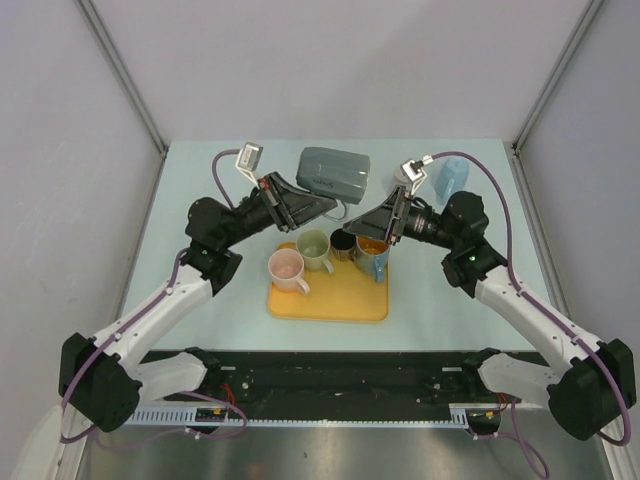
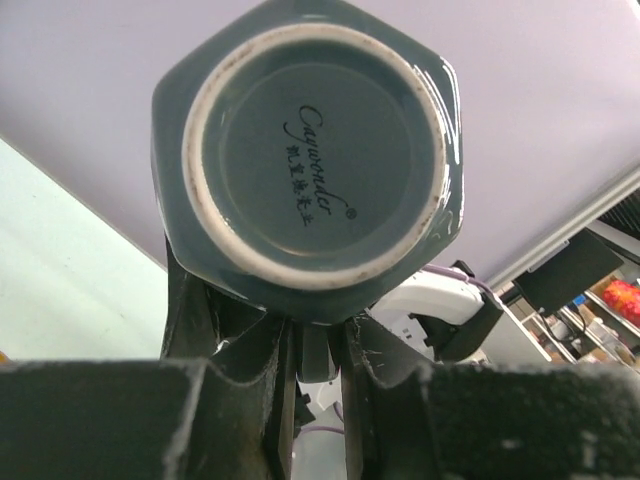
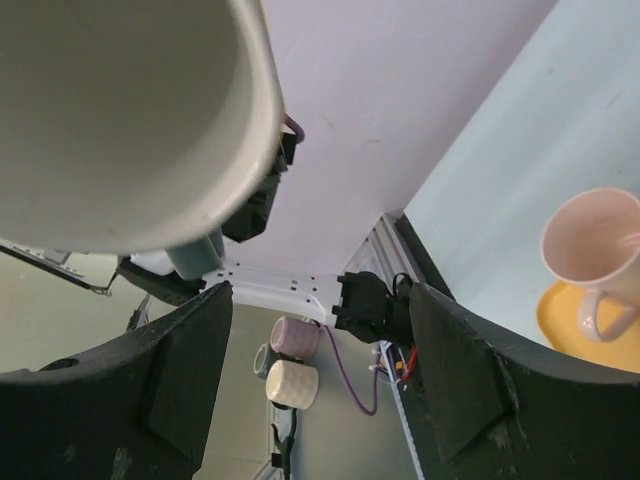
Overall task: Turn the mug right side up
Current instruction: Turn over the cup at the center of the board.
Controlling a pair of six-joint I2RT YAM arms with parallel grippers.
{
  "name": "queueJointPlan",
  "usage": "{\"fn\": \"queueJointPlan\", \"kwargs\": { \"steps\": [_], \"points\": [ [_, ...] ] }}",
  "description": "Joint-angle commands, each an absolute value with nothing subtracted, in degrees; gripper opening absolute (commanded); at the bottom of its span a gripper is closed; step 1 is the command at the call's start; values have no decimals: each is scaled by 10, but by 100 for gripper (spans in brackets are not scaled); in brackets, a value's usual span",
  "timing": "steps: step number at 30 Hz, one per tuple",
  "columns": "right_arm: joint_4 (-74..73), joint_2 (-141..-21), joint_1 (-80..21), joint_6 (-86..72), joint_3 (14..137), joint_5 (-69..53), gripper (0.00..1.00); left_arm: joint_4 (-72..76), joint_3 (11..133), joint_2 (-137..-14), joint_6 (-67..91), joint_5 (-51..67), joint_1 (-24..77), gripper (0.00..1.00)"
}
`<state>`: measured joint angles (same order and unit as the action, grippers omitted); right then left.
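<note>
A grey mug (image 1: 335, 172) hangs in the air above the back of the table, lying on its side. My left gripper (image 1: 322, 208) is shut on its handle. The left wrist view faces the mug's base (image 2: 310, 150), with the handle (image 2: 318, 350) pinched between the two fingers. My right gripper (image 1: 355, 222) stands open just right of the mug, apart from it. In the right wrist view the mug's cream inside (image 3: 120, 110) fills the upper left, and nothing lies between the spread fingers of that gripper (image 3: 315, 300).
A yellow tray (image 1: 340, 300) in front of the grippers carries a pink mug (image 1: 287, 268), a green mug (image 1: 314, 245), a dark mug (image 1: 343, 243) and a blue mug (image 1: 372, 255). A light blue thing (image 1: 450, 178) stands at the back right.
</note>
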<state>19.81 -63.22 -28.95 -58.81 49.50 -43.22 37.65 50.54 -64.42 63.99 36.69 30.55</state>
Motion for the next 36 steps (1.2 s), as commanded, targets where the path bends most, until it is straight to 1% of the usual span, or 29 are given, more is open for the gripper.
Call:
{"fn": "queueJointPlan", "kwargs": {
  "steps": [1, 10, 13, 16, 19, 23, 26, 28, 33, 36],
  "points": [
    [274, -623, -302, -620, 505, -441, 76, 444, 498, -621, 633, 356, 326, 0],
    [270, -614, -330, -598, 532, -421, 73, 424, 485, -612, 609, 342, 340, 0],
    [234, -617, -337, -570, 550, -401, 72, 419, 485, -613, 605, 342, 348, 0],
    [234, -626, -337, -564, 558, -388, 70, 412, 487, -613, 595, 338, 360, 0],
    [239, -635, -340, -567, 562, -383, 64, 409, 487, -615, 591, 335, 369, 0],
    [250, -647, -345, -573, 563, -380, 51, 406, 488, -617, 588, 336, 377, 0],
    [266, -651, -345, -584, 564, -383, 44, 405, 489, -620, 588, 337, 382, 0],
    [279, -658, -346, -589, 565, -385, 41, 405, 490, -623, 587, 339, 388, 0],
    [303, -675, -352, -605, 573, -405, 37, 404, 490, -627, 587, 339, 396, 0],
    [301, -678, -354, -602, 574, -410, 32, 404, 491, -628, 586, 342, 398, 0]
  ]
}}
